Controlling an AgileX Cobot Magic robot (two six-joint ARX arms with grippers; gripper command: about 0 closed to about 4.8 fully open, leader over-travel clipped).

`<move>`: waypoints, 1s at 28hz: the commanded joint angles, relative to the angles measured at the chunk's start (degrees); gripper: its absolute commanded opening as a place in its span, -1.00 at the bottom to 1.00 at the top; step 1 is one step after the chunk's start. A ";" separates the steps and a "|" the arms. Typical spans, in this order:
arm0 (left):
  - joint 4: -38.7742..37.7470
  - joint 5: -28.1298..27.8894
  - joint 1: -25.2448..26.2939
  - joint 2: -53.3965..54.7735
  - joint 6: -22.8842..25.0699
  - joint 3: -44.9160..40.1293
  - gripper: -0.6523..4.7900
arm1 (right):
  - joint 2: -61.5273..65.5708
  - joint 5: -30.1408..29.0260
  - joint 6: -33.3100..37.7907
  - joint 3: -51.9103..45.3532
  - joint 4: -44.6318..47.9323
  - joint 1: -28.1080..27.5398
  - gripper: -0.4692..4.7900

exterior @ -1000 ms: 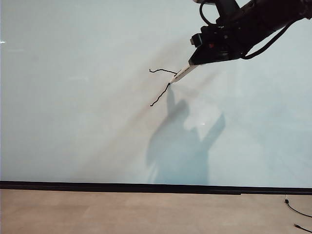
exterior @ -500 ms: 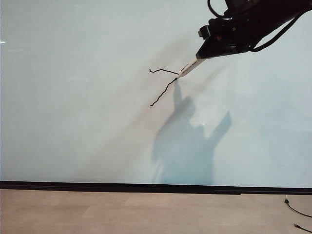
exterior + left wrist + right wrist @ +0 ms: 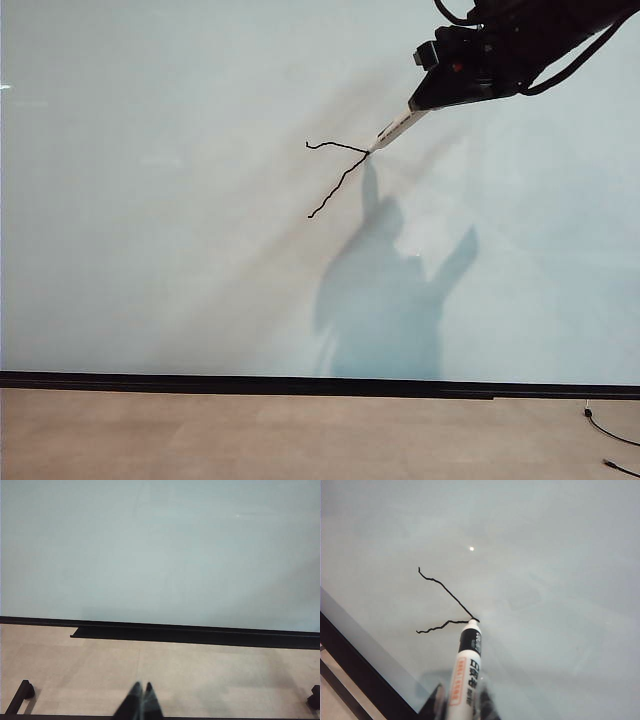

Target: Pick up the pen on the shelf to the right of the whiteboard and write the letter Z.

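Observation:
My right gripper, at the upper right of the whiteboard in the exterior view, is shut on the white pen. The pen's tip rests where two thin black strokes meet: a short wobbly top line and a diagonal running down to the left. This is part of the letter Z. My left gripper shows only in the left wrist view, shut and empty, low over the tan floor, facing the whiteboard. The shelf is out of view.
A thin black strip runs along the board's lower edge, with tan floor below. A dark cable lies at the lower right. The right arm's shadow falls on the board. Black frame feet stand on the floor near my left gripper.
My right gripper has moved up and to the right with the pen, and the tip has gone up the diagonal stroke to its top corner. The left arm has stayed still.

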 commanded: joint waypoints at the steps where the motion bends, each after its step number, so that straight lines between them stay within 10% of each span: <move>1: 0.61 0.02 0.00 0.02 0.24 0.11 -0.78 | -0.55 1.60 -0.15 0.44 1.42 -0.24 -0.85; 15: 0.59 0.02 -0.04 0.02 0.24 0.11 -0.78 | -6.99 2.29 9.25 -15.74 13.84 7.96 -0.85; 28: 0.61 0.02 0.00 0.02 0.24 0.11 -0.78 | 14.86 2.03 18.86 -13.68 37.77 8.61 -0.85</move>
